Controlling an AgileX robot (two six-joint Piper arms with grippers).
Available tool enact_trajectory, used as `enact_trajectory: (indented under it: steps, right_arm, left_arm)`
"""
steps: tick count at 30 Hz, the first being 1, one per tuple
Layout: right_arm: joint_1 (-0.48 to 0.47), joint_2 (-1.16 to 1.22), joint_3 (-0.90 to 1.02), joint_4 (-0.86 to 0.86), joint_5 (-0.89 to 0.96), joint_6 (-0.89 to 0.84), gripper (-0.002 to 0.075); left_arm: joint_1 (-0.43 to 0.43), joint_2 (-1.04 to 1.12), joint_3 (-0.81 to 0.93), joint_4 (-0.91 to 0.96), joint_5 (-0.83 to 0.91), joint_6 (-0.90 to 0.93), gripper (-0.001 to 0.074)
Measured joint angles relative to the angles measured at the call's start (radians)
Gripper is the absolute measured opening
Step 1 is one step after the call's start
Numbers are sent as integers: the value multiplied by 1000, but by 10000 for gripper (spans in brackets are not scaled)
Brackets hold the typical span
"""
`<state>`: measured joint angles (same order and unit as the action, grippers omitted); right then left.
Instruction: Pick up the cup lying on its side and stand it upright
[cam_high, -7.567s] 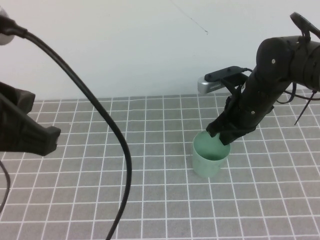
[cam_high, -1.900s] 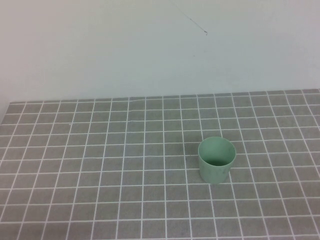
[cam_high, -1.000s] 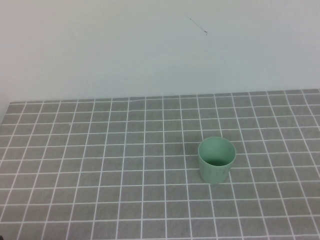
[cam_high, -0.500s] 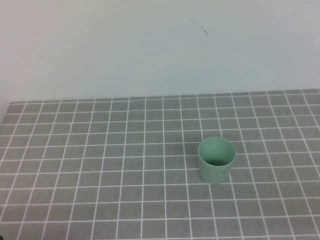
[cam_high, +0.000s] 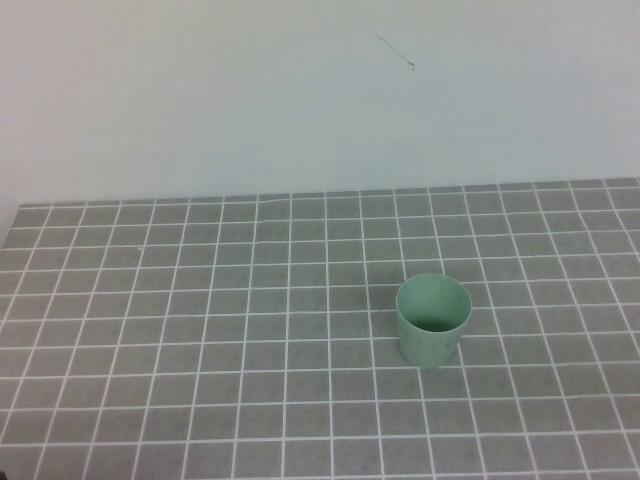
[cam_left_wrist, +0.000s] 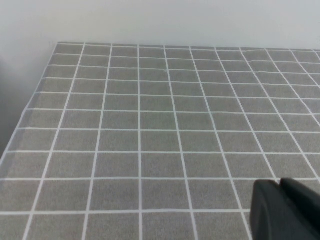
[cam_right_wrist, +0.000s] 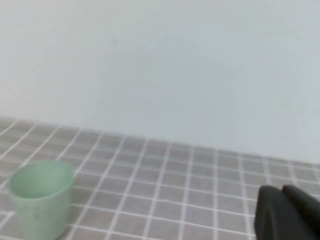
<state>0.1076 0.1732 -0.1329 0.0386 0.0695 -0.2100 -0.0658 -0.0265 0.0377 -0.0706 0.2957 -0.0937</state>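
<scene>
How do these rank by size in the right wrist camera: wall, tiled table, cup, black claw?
Wall
Tiled table
Then cup and right claw, alike: the claw sits close to the camera.
Left claw hangs over the table elsewhere.

Open tiled mat (cam_high: 200, 330) all round — sole obstacle, upright cup (cam_high: 432, 320).

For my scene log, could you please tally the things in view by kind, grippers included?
Pale mint-green plastic cup, standing upright on the grey grid-tiled table: 1
Black grippers, left gripper and right gripper, each only at its own wrist view's edge, away from the cup: 2
Total: 3
</scene>
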Motion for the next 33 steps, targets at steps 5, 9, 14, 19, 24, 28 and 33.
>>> enact_trajectory:
  steps: [5, 9, 14, 19, 24, 28, 33]
  right_arm:
    - [-76, -104, 175, 0, -96, 0, -3]
    - [-94, -165, 168, -33, 76, -6, -3]
    - [-99, -201, 169, -39, 221, -4, -2]
    - [-93, -201, 167, -23, 248, 3, -3]
    - [-93, -201, 167, -23, 248, 3, -3]
    - [-93, -201, 167, -23, 248, 3, -3]
    - [-91, -201, 167, -23, 248, 1, -3]
  left_arm:
    - [0, 0, 0, 0, 0, 0, 1]
    - [0, 0, 0, 0, 0, 0, 1]
    - [0, 0, 0, 0, 0, 2, 1]
    - [0, 0, 0, 0, 0, 2, 1]
    - [0, 0, 0, 0, 0, 4, 1]
    - [0, 0, 0, 0, 0, 4, 1]
    - [0, 0, 0, 0, 0, 4, 1]
